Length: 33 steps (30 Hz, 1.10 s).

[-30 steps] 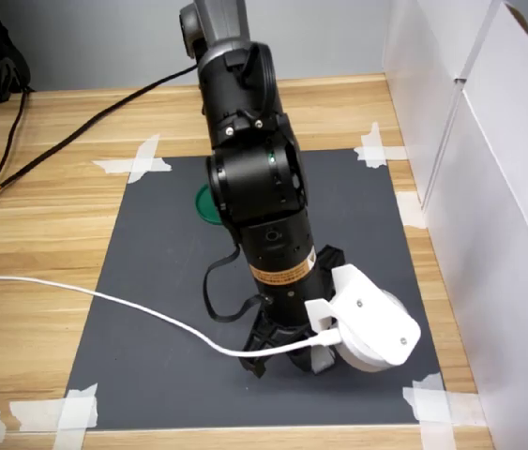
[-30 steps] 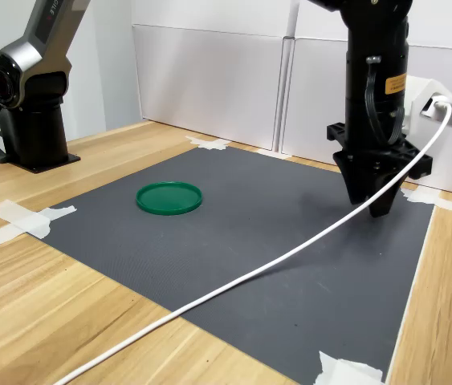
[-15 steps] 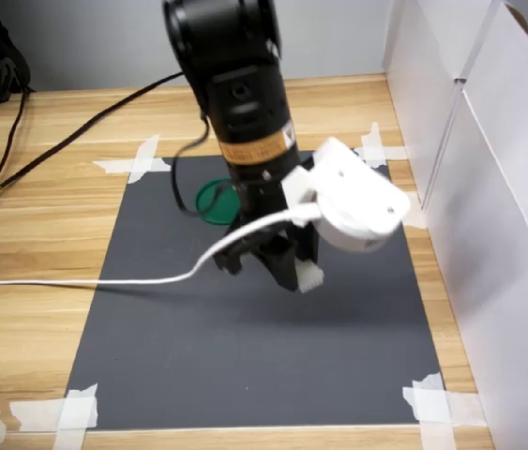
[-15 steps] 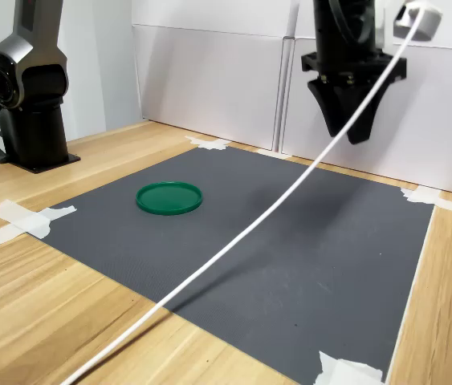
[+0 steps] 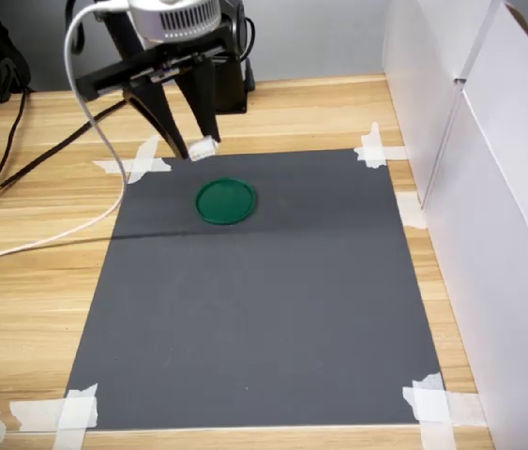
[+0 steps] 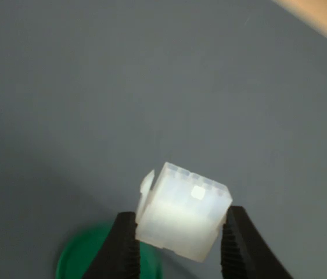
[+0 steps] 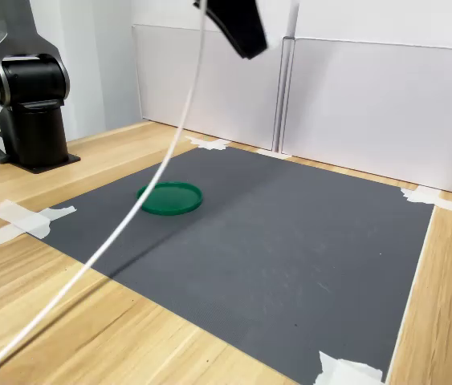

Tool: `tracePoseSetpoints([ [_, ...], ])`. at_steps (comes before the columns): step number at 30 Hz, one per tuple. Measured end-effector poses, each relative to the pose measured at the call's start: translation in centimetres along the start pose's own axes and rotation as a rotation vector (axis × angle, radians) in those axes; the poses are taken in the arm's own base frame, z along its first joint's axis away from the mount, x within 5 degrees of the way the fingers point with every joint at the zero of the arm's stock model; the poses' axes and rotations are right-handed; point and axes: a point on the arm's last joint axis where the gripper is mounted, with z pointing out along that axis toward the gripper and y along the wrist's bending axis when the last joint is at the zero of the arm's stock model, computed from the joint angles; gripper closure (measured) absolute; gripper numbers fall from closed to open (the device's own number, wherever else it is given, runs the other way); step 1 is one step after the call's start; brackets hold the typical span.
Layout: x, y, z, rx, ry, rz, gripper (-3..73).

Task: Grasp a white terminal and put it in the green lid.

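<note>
We find no readable text, label, brand, number or sign in any of the three views.
</note>
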Motion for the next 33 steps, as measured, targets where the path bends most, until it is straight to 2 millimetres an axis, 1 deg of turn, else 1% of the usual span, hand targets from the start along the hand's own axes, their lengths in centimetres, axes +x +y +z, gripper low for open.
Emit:
tracePoseSetpoints([
  [5,3.7,3.7,-0.3,-0.03,0.061,-0.055,36.5],
  [8,5.2,5.2,-0.6,-0.029,0.078,-0.062,36.5],
  [12,6.6,6.4,-0.7,-0.018,0.11,-0.081,36.5],
  [15,7.1,6.4,-0.6,-0.014,0.143,-0.065,36.5],
  [19,7.5,6.0,0.2,-0.028,0.199,-0.017,36.5],
  [25,8.5,5.1,2.6,-0.096,0.32,-0.001,36.5],
  [29,9.0,4.5,4.2,-0.124,0.359,-0.009,36.5],
  [33,9.2,3.9,5.3,-0.139,0.374,-0.045,36.5],
])
